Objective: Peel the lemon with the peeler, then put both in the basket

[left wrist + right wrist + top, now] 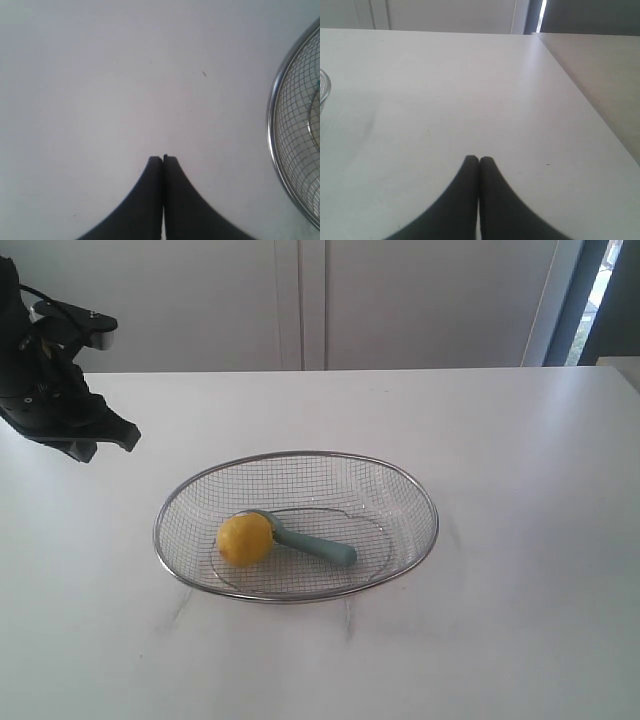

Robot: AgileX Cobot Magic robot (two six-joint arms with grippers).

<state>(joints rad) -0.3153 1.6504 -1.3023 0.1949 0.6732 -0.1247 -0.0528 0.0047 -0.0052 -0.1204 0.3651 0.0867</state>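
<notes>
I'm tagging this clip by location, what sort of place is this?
Probably a lab or office workbench, not a home kitchen: a wide white table, plain pale cabinet doors behind it, and a black robot arm.

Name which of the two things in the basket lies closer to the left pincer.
The lemon, round and yellow, on the side of the basket toward the left pincer; the teal peeler stretches away on the far side.

My left arm (50,390) is matte black, chunky and angular, with a thin black cable (40,292) looping over its top and a pale grey patch (103,339) near it. Both sets of jaws are smooth black, wide at the base, curving into slim tips.
</notes>
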